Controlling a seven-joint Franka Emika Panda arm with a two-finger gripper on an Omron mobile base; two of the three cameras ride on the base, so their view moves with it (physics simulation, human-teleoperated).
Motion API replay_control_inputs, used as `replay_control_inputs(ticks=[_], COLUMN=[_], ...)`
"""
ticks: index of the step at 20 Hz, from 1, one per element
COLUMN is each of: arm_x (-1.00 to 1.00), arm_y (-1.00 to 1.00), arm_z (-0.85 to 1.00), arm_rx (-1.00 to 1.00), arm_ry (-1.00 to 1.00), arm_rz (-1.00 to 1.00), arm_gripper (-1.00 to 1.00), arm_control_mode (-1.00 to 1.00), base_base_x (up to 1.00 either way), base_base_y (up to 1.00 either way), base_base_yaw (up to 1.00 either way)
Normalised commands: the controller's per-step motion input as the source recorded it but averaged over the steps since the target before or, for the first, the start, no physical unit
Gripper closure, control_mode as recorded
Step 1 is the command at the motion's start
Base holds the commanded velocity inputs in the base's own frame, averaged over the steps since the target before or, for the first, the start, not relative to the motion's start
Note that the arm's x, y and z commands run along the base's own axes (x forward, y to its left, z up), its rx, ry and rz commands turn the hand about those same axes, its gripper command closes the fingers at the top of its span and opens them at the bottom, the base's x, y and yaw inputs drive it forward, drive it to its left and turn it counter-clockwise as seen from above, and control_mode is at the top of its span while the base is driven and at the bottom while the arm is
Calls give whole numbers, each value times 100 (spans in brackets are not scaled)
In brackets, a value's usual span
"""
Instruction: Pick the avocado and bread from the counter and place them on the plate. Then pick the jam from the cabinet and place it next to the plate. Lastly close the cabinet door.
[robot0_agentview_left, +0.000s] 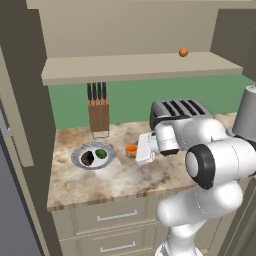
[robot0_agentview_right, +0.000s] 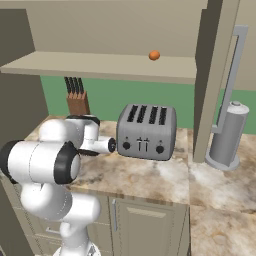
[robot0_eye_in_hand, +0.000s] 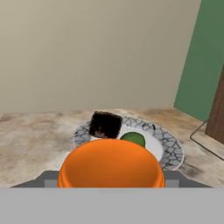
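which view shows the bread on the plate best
The hand view: the bread sits close and unblocked on the plate. The left base view shows it small; in the right base view the arm blocks that spot.

I see the bread (robot0_agentview_left: 87, 158) and avocado (robot0_agentview_left: 101, 153) on the plate (robot0_agentview_left: 78, 156); the orange jam (robot0_agentview_left: 131, 149) is in my gripper just beside it.

The plate (robot0_agentview_left: 78, 159) sits on the counter (robot0_agentview_left: 100, 187) toward its left end, bread (robot0_agentview_left: 87, 158) left of the avocado (robot0_agentview_left: 101, 153) on it. The jam (robot0_agentview_left: 131, 149) is in my gripper just right of the plate (toaster (robot0_agentview_left: 177, 111) behind-right); knife block (robot0_agentview_left: 98, 112) at the back edge.
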Motion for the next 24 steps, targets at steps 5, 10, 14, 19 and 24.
replay_control_inputs(ticks=[5, 10, 14, 19, 24], arm_x=[1, 0, 0, 6, 20], arm_y=[4, 0, 0, 0, 0], arm_z=[-9, -21, -19, -17, -16], arm_rx=[0, 0, 0, 0, 0], arm_ry=[0, 0, 0, 1, 2], arm_rz=[0, -5, -5, -4, -5], arm_gripper=[100, 100, 100, 100, 100], arm_control_mode=[-100, -100, -100, -100, -100], base_base_x=[0, 0, 0, 0, 0], base_base_y=[0, 0, 0, 0, 0], base_base_yaw=[0, 0, 0, 0, 0])
